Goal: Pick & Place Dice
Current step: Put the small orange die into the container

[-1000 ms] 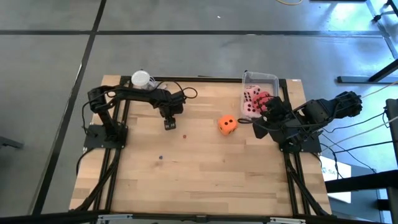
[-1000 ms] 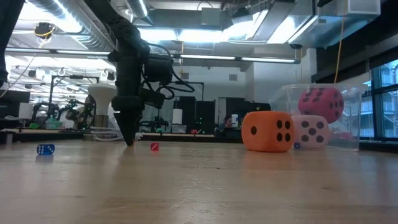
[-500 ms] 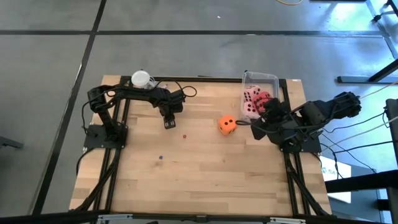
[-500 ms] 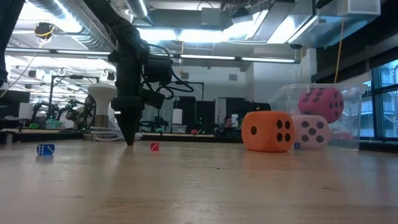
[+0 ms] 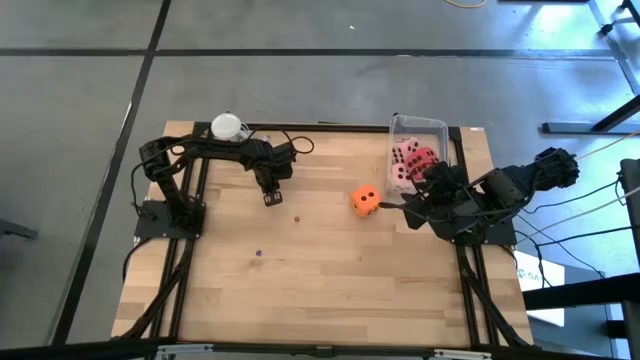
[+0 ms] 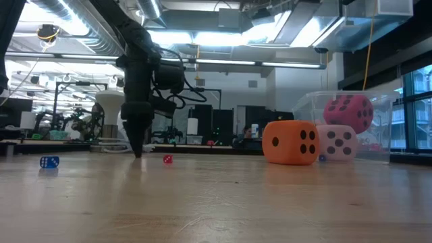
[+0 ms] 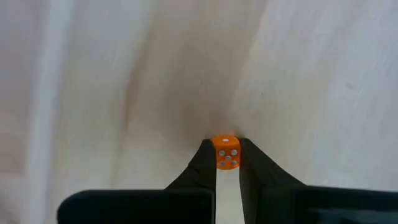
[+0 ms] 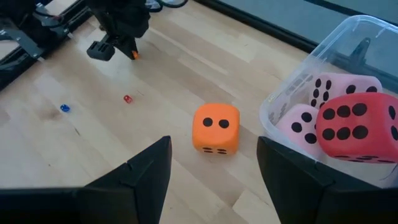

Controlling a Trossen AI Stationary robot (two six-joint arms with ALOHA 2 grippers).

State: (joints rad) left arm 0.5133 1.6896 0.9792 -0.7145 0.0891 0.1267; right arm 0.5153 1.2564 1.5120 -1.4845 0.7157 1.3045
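Between the left gripper's (image 7: pixel 227 163) fingers, both wrist views show a tiny orange die (image 7: pixel 226 152).

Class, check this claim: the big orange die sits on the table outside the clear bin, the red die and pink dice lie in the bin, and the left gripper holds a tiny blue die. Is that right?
One detail is wrong. The left gripper holds a tiny orange die, not a blue one; the left wrist view shows it between the fingers. The tiny blue die lies loose on the table. The big orange die is outside the clear bin, with the red die and pink dice inside.

Robotics lab: exposed ceiling ducts (image 6: pixel 283 20), strip lights (image 6: pixel 229 62), benches with equipment (image 6: pixel 61 125).
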